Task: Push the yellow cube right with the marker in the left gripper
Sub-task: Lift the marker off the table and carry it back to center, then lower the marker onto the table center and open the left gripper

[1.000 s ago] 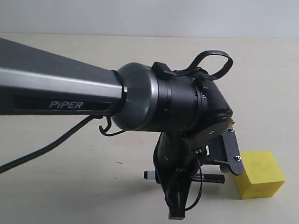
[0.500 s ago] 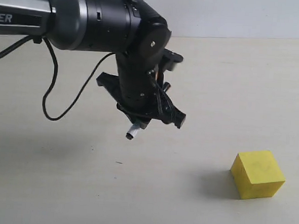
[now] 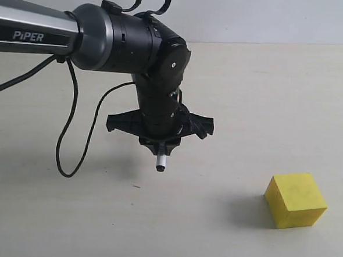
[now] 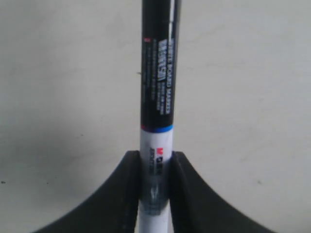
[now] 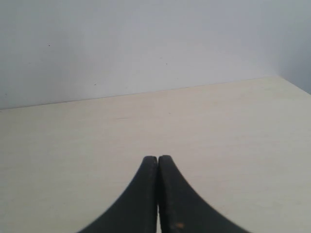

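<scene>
The yellow cube (image 3: 295,200) rests on the table at the lower right of the exterior view. My left gripper (image 3: 160,144) hangs above the table, well to the left of the cube and apart from it, shut on the marker (image 3: 160,162). The marker's end points to the front, a little above the surface. In the left wrist view the black fingers (image 4: 130,187) of that gripper (image 4: 155,158) clamp the white barrel of the marker (image 4: 156,87), whose dark label runs away from them. My right gripper (image 5: 158,159) is shut on nothing and does not show in the exterior view.
The left arm's grey tube marked PIPER (image 3: 26,35) reaches in from the left. A black cable (image 3: 71,151) loops down from it towards the beige table (image 3: 266,99). A pale wall (image 3: 271,18) closes the back.
The left arm moved away from beside the cube and to the left. Since half a second ago the wrist turned so the marker points to the front. The cube stayed put.
</scene>
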`<act>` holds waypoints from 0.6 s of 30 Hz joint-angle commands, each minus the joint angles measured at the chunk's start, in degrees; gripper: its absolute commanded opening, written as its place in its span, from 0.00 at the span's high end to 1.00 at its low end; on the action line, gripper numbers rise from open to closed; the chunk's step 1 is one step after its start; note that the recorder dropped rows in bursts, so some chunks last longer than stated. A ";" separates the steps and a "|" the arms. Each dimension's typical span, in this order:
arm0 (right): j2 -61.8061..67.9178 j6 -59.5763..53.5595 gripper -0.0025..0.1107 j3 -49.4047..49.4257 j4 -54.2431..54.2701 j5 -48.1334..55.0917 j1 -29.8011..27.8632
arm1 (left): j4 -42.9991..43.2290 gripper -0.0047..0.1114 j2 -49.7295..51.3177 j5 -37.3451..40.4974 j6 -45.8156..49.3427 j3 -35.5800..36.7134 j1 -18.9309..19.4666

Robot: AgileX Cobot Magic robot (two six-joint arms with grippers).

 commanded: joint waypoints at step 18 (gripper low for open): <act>-0.33 0.05 0.98 0.30 -0.52 -0.39 -0.28 | -9.63 0.96 2.92 -2.11 7.51 -0.14 2.89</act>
